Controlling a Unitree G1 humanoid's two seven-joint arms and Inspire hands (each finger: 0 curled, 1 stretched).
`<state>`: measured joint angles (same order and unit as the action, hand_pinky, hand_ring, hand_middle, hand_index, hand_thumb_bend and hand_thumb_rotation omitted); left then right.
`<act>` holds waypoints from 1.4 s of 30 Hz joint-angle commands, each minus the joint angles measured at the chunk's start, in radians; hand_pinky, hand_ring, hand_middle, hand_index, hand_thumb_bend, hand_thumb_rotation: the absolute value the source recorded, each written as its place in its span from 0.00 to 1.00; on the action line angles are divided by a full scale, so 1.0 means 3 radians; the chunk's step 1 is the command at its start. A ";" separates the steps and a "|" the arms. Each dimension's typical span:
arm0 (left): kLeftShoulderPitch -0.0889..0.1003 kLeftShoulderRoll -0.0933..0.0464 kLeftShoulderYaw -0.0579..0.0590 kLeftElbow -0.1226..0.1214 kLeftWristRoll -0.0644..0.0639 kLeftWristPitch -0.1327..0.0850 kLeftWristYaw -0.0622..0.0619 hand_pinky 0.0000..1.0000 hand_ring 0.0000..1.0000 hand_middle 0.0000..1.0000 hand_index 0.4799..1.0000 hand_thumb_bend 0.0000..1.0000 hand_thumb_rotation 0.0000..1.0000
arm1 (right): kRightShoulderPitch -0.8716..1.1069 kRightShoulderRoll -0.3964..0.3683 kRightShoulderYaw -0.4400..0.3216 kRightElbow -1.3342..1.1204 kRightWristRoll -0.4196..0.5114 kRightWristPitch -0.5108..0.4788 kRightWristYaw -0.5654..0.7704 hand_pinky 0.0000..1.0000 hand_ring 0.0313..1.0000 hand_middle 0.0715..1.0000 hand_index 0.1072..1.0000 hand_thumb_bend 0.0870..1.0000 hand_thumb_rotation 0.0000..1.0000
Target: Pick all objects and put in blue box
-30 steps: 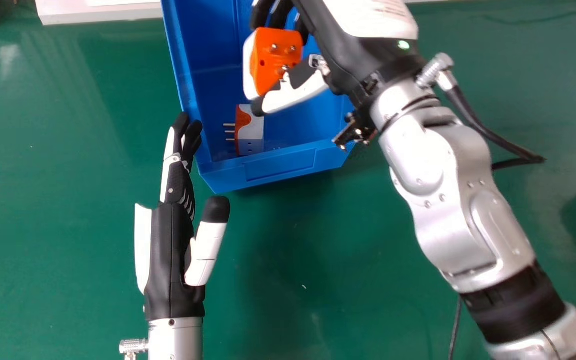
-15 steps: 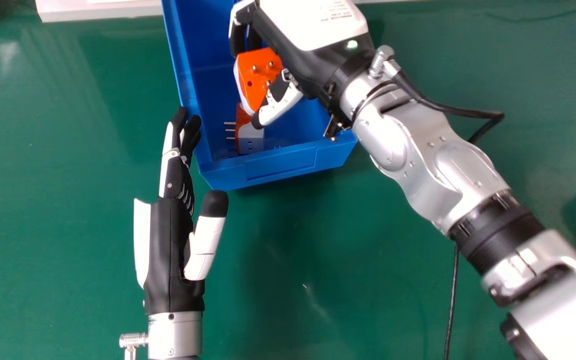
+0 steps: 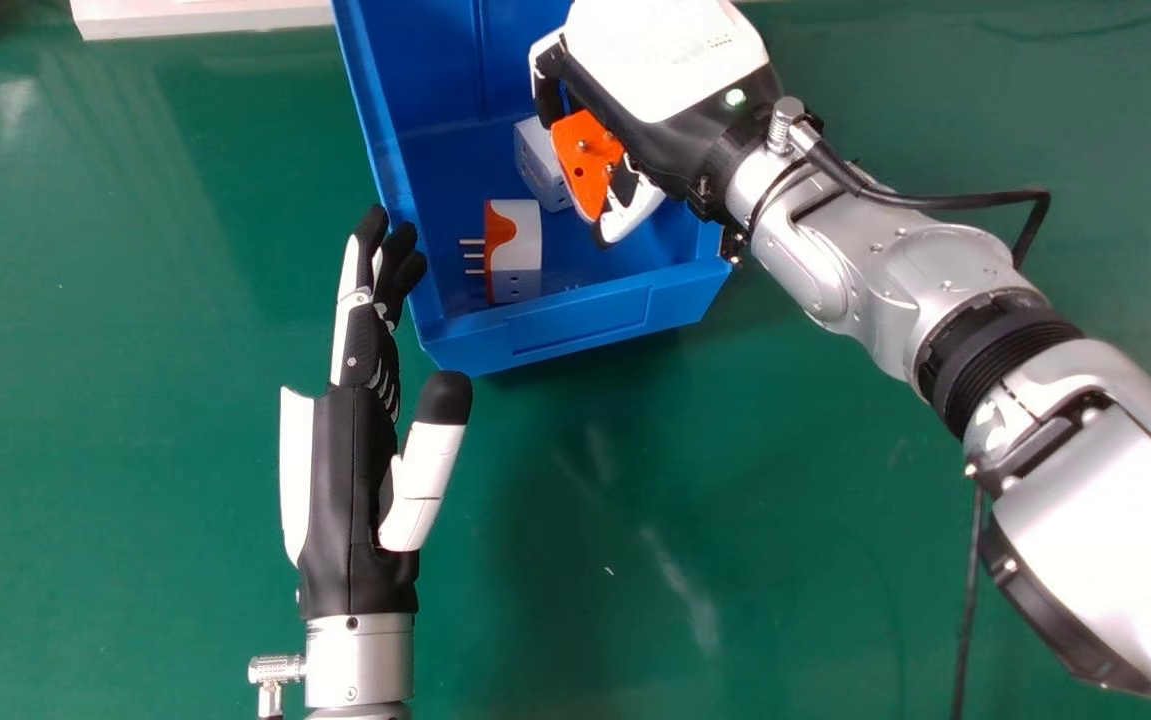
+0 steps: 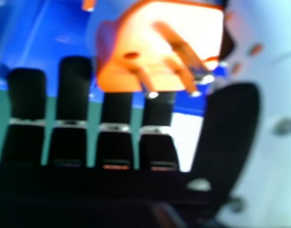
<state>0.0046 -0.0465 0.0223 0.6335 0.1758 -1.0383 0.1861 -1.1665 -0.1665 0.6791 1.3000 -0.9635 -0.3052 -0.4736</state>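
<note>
Green bench [image 3: 175,480] | right hand [image 3: 670,65] pinching orange plug [image 3: 583,165] over blue box [image 3: 575,325] | left hand [image 3: 350,470] wide | likely placing; next: lower, release

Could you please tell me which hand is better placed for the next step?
Probably the right hand: it pinches the orange, metal-pinned plug adapter over the blue plastic box, seemingly ready for release. The left hand is empty, outside the box.

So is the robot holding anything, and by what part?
Yes: the right hand holds the orange-faced adapter by its sides, between thumb and fingers, pins left free.
</note>
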 commanded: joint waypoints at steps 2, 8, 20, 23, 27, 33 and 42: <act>-0.0034 -0.0013 -0.0008 -0.0017 -0.0020 -0.0096 0.0008 1.00 0.96 0.95 0.91 0.90 0.92 | -0.0234 -0.0057 0.0036 0.0020 -0.0017 0.0082 -0.0137 0.30 0.42 0.50 0.46 0.45 0.00; -0.0027 -0.0018 -0.0004 -0.0007 -0.0002 -0.0103 0.0020 1.00 0.96 0.95 0.91 0.90 0.92 | -0.0239 -0.0102 0.0065 0.0057 -0.0023 0.0186 -0.0109 0.30 0.42 0.50 0.45 0.45 0.00; -0.0015 -0.0012 -0.0004 -0.0010 -0.0008 -0.0117 0.0008 1.00 0.96 0.94 0.91 0.90 0.92 | -0.0223 -0.0142 0.0075 0.0069 -0.0033 0.0204 -0.0122 0.30 0.42 0.51 0.45 0.44 0.00; -0.0013 -0.0016 -0.0003 -0.0013 0.0000 -0.0119 0.0016 1.00 0.96 0.94 0.91 0.90 0.93 | -0.0213 -0.0124 0.0106 0.0063 -0.0065 0.0295 -0.0109 0.30 0.42 0.51 0.45 0.44 0.00; -0.0001 -0.0021 0.0001 -0.0031 0.0010 -0.0093 0.0028 1.00 0.96 0.94 0.91 0.90 0.92 | -0.0196 -0.0052 0.0283 0.0065 -0.0237 0.0706 -0.0131 0.37 0.51 0.60 0.51 0.50 0.00; 0.0004 -0.0018 -0.0009 -0.0023 -0.0012 -0.0108 0.0011 1.00 0.96 0.95 0.91 0.90 0.92 | -0.0178 -0.0008 0.0381 0.0049 -0.0295 0.0924 -0.0172 0.72 0.80 0.84 0.78 0.73 0.04; 0.0001 -0.0005 -0.0008 -0.0015 -0.0019 -0.0130 -0.0004 1.00 0.96 0.95 0.91 0.90 0.92 | -0.0196 -0.0002 0.0398 0.0037 -0.0280 0.0957 -0.0172 0.96 0.97 0.98 0.97 0.96 0.24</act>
<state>0.0060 -0.0487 0.0244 0.6388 0.1759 -1.0485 0.1869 -1.1768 -0.1640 0.7995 1.3268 -1.0557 -0.0297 -0.5026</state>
